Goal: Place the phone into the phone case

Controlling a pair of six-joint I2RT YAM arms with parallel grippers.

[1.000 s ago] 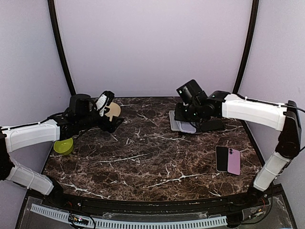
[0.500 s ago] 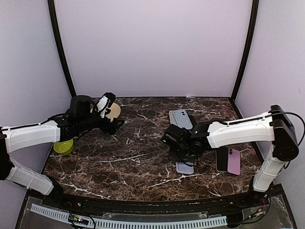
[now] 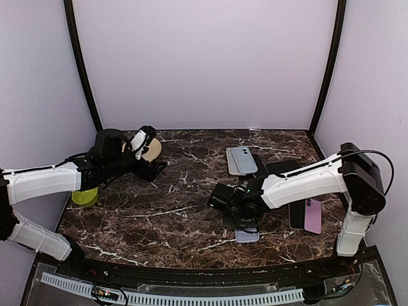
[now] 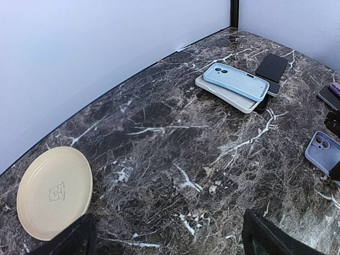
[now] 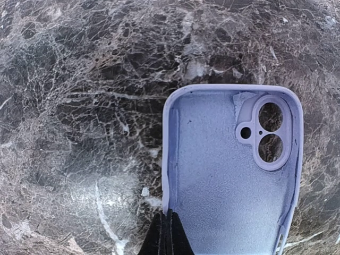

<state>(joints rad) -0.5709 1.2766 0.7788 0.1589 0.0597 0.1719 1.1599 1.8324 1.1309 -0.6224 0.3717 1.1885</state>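
Case (image 5: 228,175) has come forward to mid-counter (image 3: 178,217), right fingers (image 5: 166,239) clamped on its side wall. Left fingers (image 4: 79,236) spread, empty. Phone (image 3: 312,217) lies near, rightward. Case looks light, bendy: hold the rim.

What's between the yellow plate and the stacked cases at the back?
Only bare marble between yellow plate and stacked cases, shown in left wrist view.

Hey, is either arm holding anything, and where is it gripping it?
The right tool pinches the lilac phone case by one long side wall, about midway along the side away from the camera cutout. The left tool is open, holding nothing.
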